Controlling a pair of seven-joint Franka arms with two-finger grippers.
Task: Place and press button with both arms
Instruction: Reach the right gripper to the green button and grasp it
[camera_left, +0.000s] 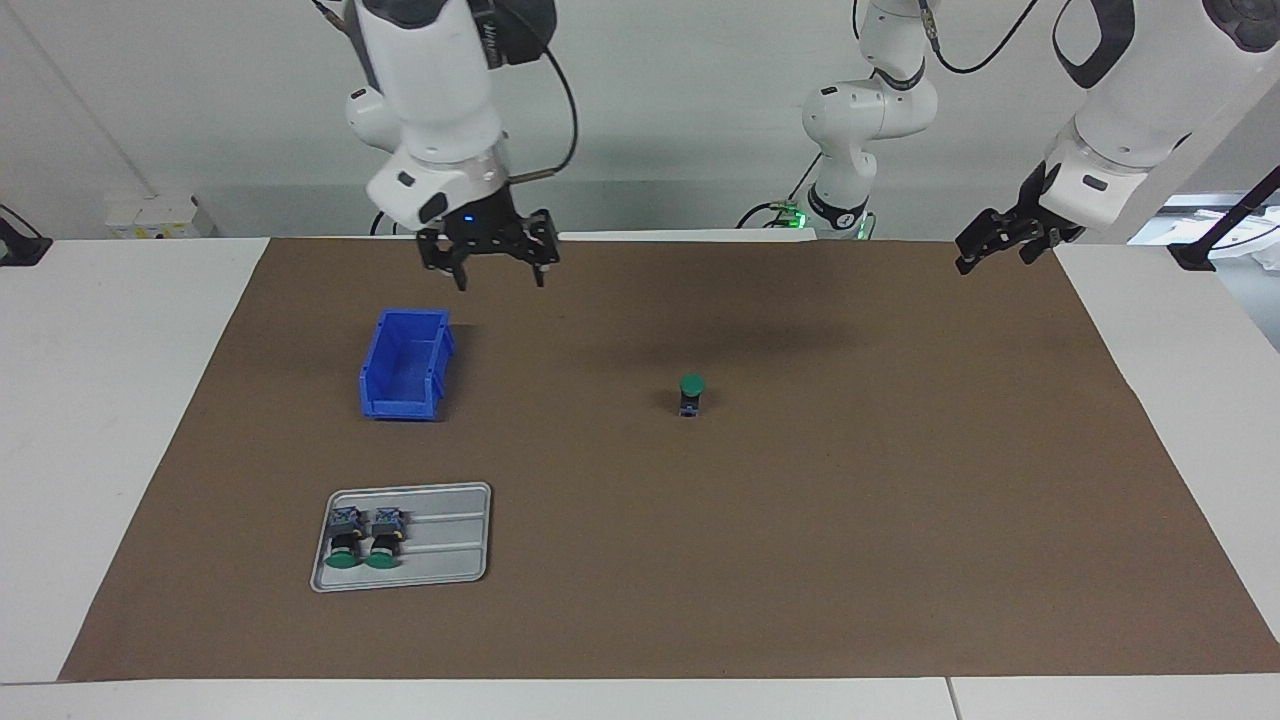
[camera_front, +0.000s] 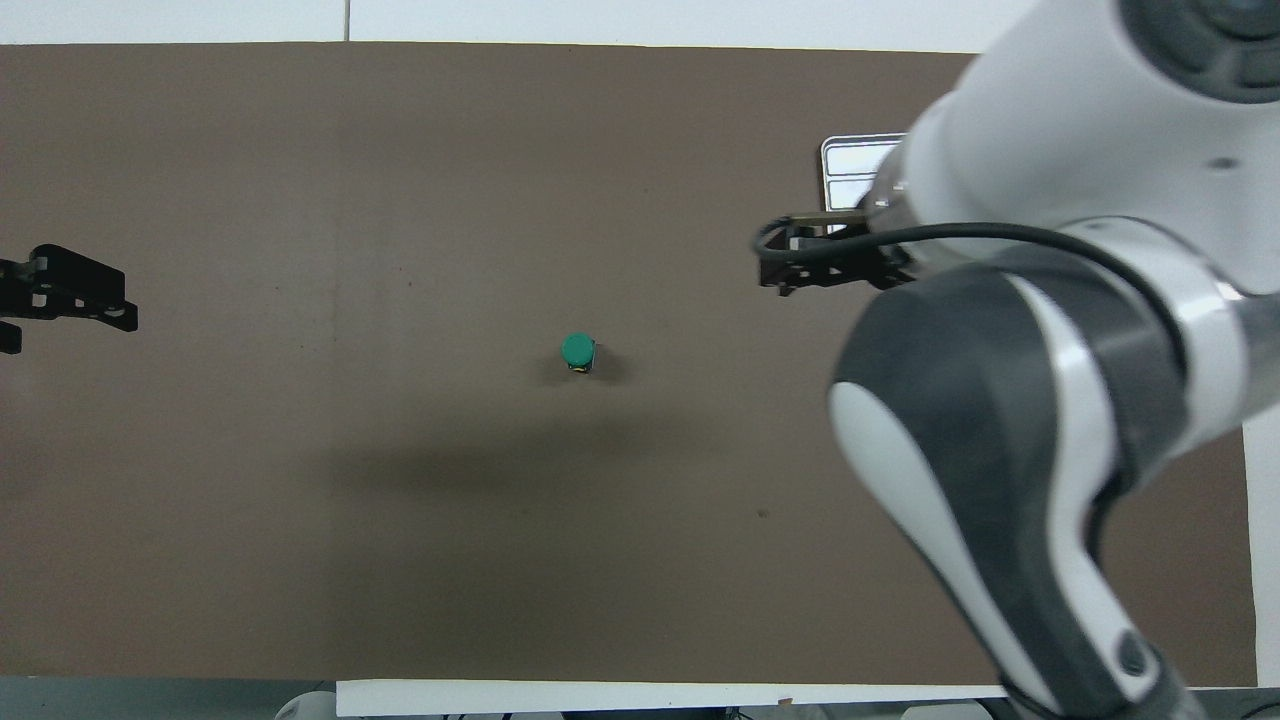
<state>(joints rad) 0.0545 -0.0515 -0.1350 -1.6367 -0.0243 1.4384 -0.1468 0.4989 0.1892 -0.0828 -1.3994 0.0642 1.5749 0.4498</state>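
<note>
The button (camera_left: 690, 393) stands upright near the middle of the brown mat, green cap on top; it also shows in the overhead view (camera_front: 578, 351). My right gripper (camera_left: 500, 280) hangs open and empty in the air over the mat beside the blue bin, well away from the button; in the overhead view the right gripper (camera_front: 790, 268) shows under its big white arm. My left gripper (camera_left: 985, 255) is raised over the mat's edge at the left arm's end of the table and holds nothing; it shows at the overhead view's edge (camera_front: 75, 300).
A blue bin (camera_left: 405, 365) stands toward the right arm's end. A grey tray (camera_left: 450, 540), farther from the robots than the bin, holds two more green-capped buttons (camera_left: 345, 540) lying on their sides. The right arm hides the bin and most of the tray (camera_front: 850, 160) in the overhead view.
</note>
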